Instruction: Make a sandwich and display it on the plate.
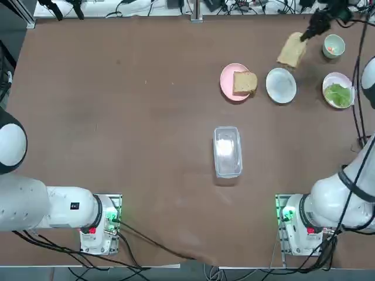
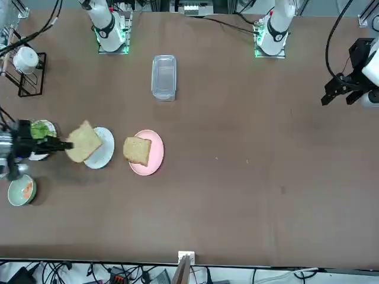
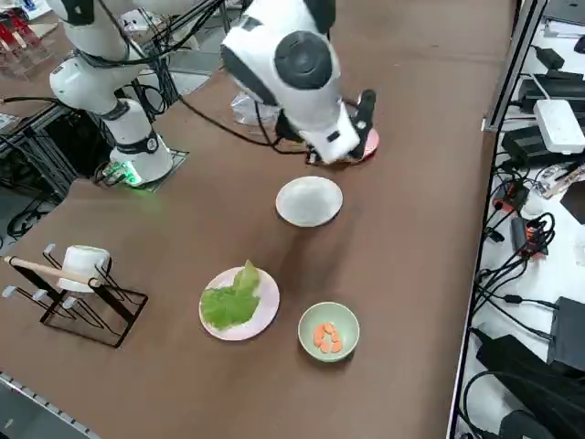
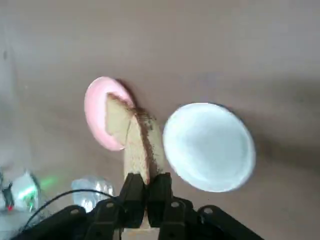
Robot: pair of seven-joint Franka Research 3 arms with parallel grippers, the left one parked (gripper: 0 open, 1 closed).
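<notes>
While raised above the brown desk (image 1: 129, 117), the right gripper (image 4: 146, 192) has its jaws pinching one tan toasted bread slice (image 1: 292, 50) by its edge, hanging beside the small glossy white round plate (image 1: 280, 85). A second toasted slice (image 1: 245, 82) lies on the pink round plate (image 1: 227, 82). The white plate carries nothing.

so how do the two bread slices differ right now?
The held slice is in the air, gripped at one edge by the right gripper with its jaws shut on it, near the white plate. The other slice lies flat on the pink plate, untouched. Both are tan, roughly square and plain, with no filling.
</notes>
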